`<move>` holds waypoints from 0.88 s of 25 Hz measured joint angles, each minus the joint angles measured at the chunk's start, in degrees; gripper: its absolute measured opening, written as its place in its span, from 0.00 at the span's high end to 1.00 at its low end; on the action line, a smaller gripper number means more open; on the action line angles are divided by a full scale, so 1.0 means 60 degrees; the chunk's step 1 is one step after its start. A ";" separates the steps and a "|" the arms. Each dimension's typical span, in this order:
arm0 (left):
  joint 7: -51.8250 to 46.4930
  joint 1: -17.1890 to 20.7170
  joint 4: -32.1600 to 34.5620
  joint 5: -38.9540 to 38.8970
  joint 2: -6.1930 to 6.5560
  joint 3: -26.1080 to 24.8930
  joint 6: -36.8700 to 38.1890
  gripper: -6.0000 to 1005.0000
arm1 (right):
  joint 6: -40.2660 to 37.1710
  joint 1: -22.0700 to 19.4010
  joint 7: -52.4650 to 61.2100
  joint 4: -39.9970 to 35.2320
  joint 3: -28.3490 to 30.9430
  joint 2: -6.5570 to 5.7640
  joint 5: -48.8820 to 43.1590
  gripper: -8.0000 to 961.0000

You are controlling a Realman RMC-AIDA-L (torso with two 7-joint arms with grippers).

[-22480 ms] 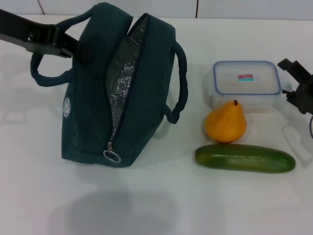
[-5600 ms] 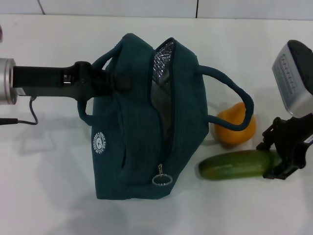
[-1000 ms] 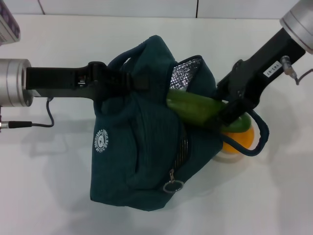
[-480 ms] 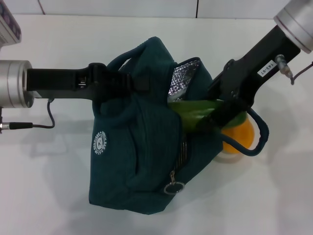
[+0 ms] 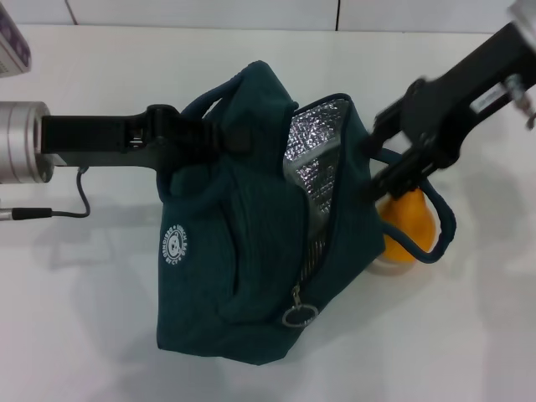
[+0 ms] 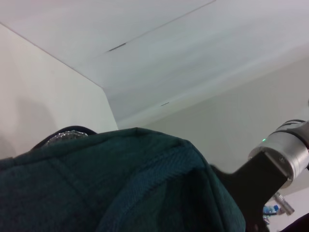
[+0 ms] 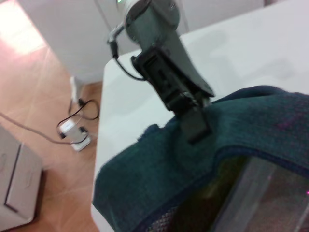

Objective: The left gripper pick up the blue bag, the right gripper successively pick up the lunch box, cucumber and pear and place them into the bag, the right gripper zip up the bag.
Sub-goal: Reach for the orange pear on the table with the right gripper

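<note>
Two of the three items now look to be inside the blue bag [image 5: 251,251], which hangs from the left gripper [image 5: 230,138], its fingers pinching the fabric near a handle. The cucumber, half a second ago sticking out of the mouth, is gone from the head view. The right gripper [image 5: 377,184] has pulled back to the bag's rim; its fingers are spread. Only the pear [image 5: 402,230] is left on the table [image 5: 84,318]. The head and right wrist views both look into the opening, the latter showing the lunch box [image 7: 265,193] and a dim green shape.
</note>
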 joint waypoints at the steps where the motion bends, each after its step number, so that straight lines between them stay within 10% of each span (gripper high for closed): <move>1: 0.0000 0.0008 0.0001 -0.0011 0.0003 -0.0004 0.0000 0.96 | -0.0034 -0.0131 0.0002 -0.0207 0.0112 -0.0004 0.0015 0.24; 14: 0.0147 0.0202 -0.0020 -0.0147 0.0023 -0.0462 -0.0050 0.96 | 0.0314 -0.3987 -0.0574 -0.2123 0.3369 -0.0535 0.3186 0.24; 22: 0.0554 0.0324 -0.0896 -0.0603 0.0149 -0.0825 0.0003 0.96 | 0.1050 -0.5714 -0.2379 -0.1043 0.3894 -0.0230 0.3384 0.25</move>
